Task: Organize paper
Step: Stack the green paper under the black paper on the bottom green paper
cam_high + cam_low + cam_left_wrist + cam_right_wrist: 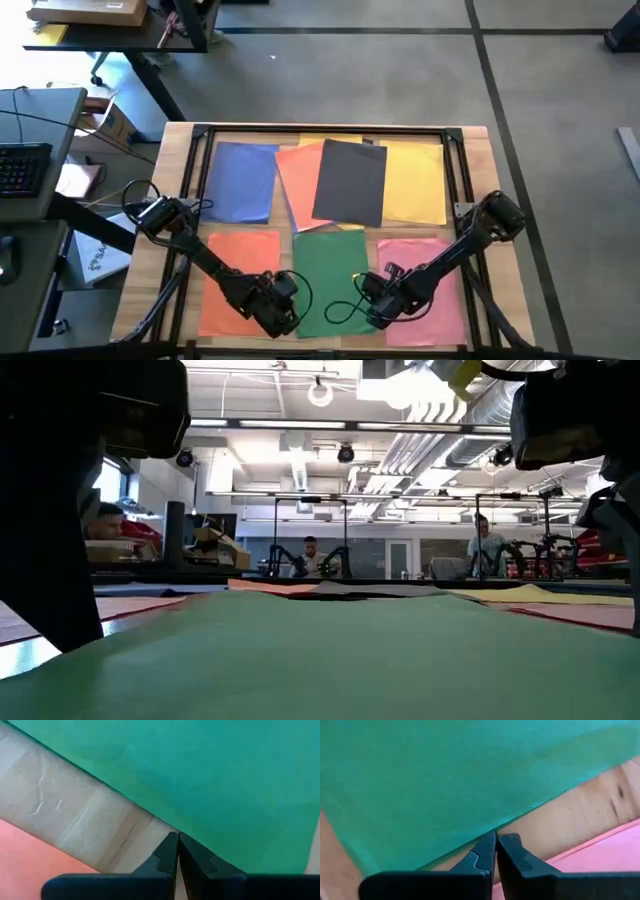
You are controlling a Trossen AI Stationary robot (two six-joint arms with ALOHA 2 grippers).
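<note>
Green sheet (332, 278) lies at the near middle of the table (480, 150), squared to the edges, long axis running from the near edge to the far edge. Orange sheet (240, 280) sits to its left and pink sheet (425, 285) to its right, both likewise squared, with strips of bare wood between them. This near row appears settled.

Far row is not finished, in my judgement. Blue sheet (243, 180) and yellow sheet (415, 178) lie roughly straight, long axes near-to-far. Between them a second orange sheet (298, 185) is skewed, and the grey sheet (350, 180) rests across it, slightly tilted and overlapping the yellow edge. Another yellow edge shows beneath these. Remaining work: separating and straightening that middle pile.

Left gripper (177, 851) hangs over the wood at the green sheet's left edge, jaws pressed together on nothing. Right gripper (496, 849) sits at the green sheet's right edge, beside the pink, jaws likewise pressed together and empty.
</note>
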